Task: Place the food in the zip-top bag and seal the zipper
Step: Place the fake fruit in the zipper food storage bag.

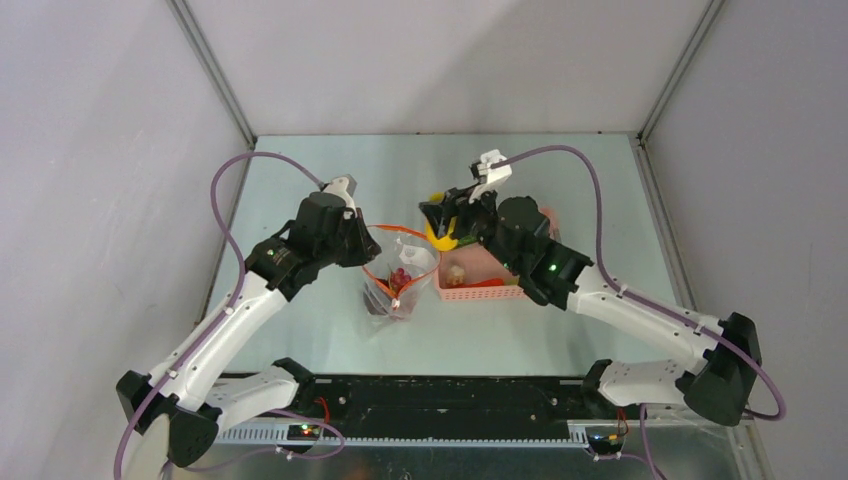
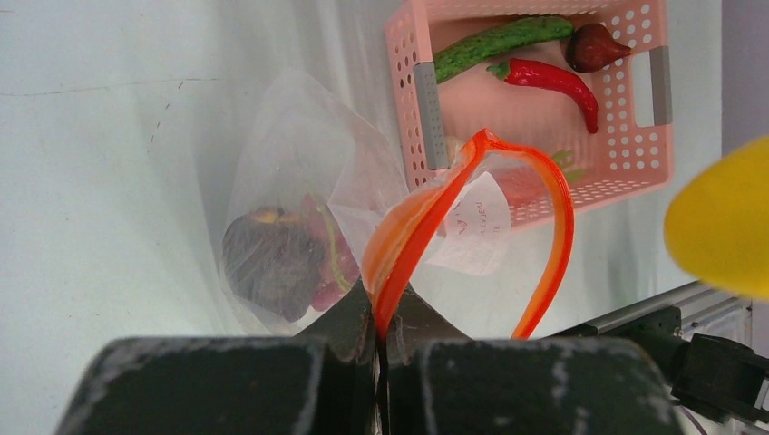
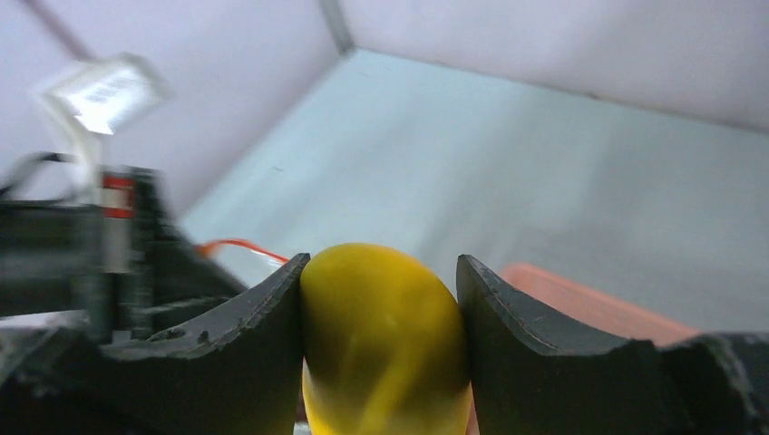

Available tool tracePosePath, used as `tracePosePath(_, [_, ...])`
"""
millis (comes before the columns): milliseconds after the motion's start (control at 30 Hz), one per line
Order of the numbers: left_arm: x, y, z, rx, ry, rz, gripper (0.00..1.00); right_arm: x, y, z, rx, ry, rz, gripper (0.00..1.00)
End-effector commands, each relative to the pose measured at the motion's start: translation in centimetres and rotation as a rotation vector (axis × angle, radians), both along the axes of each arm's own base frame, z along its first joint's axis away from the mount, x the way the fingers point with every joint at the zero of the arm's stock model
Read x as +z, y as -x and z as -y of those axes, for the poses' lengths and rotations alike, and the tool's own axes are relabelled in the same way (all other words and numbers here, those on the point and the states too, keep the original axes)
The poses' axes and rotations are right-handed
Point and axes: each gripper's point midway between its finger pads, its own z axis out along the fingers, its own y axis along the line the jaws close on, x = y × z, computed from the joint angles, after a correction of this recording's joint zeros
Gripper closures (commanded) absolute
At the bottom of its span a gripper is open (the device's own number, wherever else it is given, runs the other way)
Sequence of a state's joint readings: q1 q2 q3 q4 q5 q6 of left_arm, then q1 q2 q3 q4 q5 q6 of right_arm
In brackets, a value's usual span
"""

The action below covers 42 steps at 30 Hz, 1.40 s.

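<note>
The left hand (image 2: 379, 319) was clenched on the thin orange-red zipper strip (image 2: 555, 217) of the clear, crinkly plastic zip-top bag (image 2: 290, 154). It pinched one end of the mouth, so the strip stood lifted in an open loop. The bag reached down to the pale green bench (image 1: 300, 180) near its middle. Low inside the bag lay a dark round fruit (image 2: 267, 263), with a dark red grape bunch (image 2: 328, 272) touching it.

Just right of the bag's mouth, the right hand (image 3: 381, 272) was grasping a yellow lemon-like fruit (image 3: 385, 344) between both fingers, held off the bench.

Right of the bag, just beside it, stood a pink perforated plastic basket (image 2: 626, 172). In it lay a long green pod (image 2: 499, 41), a red chili (image 2: 553, 82) beside the pod, and a dark reddish-brown bulb-shaped piece (image 2: 594, 47) at their tips.
</note>
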<state>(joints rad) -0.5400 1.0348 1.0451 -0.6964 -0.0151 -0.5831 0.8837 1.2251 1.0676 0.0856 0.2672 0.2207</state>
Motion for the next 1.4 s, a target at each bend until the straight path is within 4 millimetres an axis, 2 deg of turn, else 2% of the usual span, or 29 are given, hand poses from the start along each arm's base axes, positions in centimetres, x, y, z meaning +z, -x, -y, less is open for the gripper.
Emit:
tracePosePath(0, [1.5,-0.3,0.6,-0.032,0.039,0.050,0.95,6.5,2.2,-4.5,0.143,-0.218,0.175,0.72])
tracePosePath(167, [1.6,-0.2,0.6,-0.031,0.040,0.053,0.95,5.3,3.7,-9.0,0.229,-0.224,0.195,0.71])
tracePosePath(300, [1.9,-0.2,0.6,-0.031,0.044,0.061,0.95,3.3,3.8,-10.5,0.228,-0.190,0.169,0.60])
tracePosePath(367, [1.9,-0.2,0.4,-0.023,0.040,0.064,0.95,2.4,3.8,-10.8,0.223,-0.181,0.139,0.51])
tracePosePath(400, [1.9,-0.2,0.4,-0.023,0.040,0.065,0.95,1.9,4.1,-11.0,0.227,-0.174,0.122,0.41])
tracePosePath(433, [1.9,-0.2,0.5,-0.027,0.043,0.064,0.95,1.6,4.1,-11.1,0.222,-0.169,0.113,0.36])
tracePosePath(467, [1.9,-0.1,0.5,-0.030,0.044,0.063,0.95,1.4,4.2,-11.1,0.224,-0.168,0.102,0.26])
tracePosePath(533, [1.9,-0.2,0.5,-0.026,0.043,0.065,0.95,1.4,4.3,-11.0,0.221,-0.164,0.099,0.11])
tracePosePath(600, [2.0,-0.1,0.5,-0.028,0.045,0.065,0.95,1.8,4.5,-10.8,0.230,-0.155,0.112,0.02])
tracePosePath(767, [2.0,-0.2,0.4,-0.023,0.043,0.069,0.95,3.2,5.2,-9.6,0.233,-0.158,0.123,0.01])
tracePosePath(1000, [2.2,-0.2,0.3,-0.021,0.041,0.074,0.95,2.3,4.7,-6.5,0.123,-0.084,0.070,0.01])
tracePosePath(1133, [2.0,-0.1,0.4,-0.027,0.044,0.067,0.95,0.4,5.7,-6.0,0.180,0.030,0.046,0.00])
tracePosePath(1367, [2.0,-0.1,0.6,-0.035,0.045,0.065,0.94,-5.5,6.0,-3.8,0.130,0.207,-0.120,0.06])
